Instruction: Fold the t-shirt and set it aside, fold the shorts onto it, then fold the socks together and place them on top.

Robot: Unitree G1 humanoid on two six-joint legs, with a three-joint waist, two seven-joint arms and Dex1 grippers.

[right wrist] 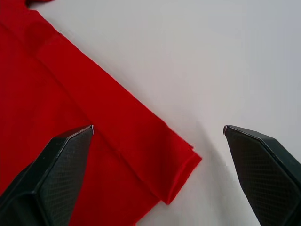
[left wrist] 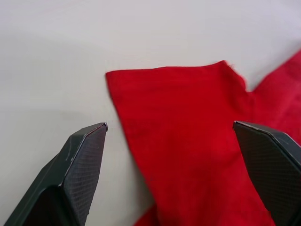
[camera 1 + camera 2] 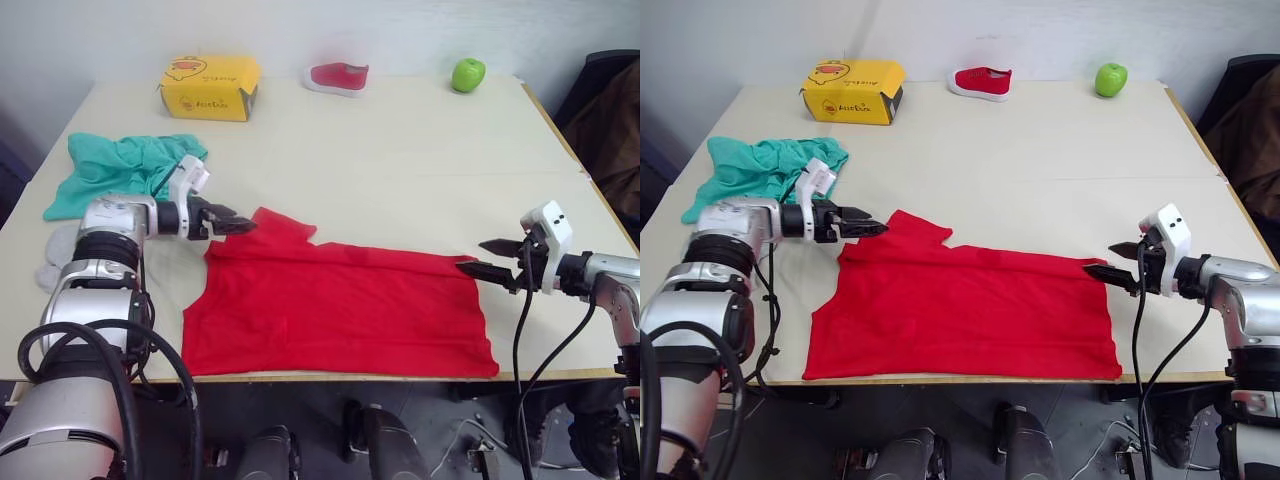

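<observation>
The red t-shirt (image 3: 340, 310) lies flat near the table's front edge, with one sleeve (image 2: 178, 117) sticking out at its far left corner. My left gripper (image 3: 245, 226) is open and sits just above that sleeve, its fingers (image 2: 84, 155) on either side of the cloth. At the shirt's far right corner (image 1: 181, 169), my right gripper (image 3: 473, 256) hovers open with nothing in it. The teal shorts (image 3: 120, 165) lie crumpled at the left of the table. Light grey socks (image 3: 55, 255) sit at the left edge, partly hidden by my left arm.
A yellow box (image 3: 210, 87), a small red shoe (image 3: 337, 76) and a green apple (image 3: 468, 74) line the far side of the table (image 3: 400, 170). Something dark (image 3: 610, 120) stands beyond the table's right edge.
</observation>
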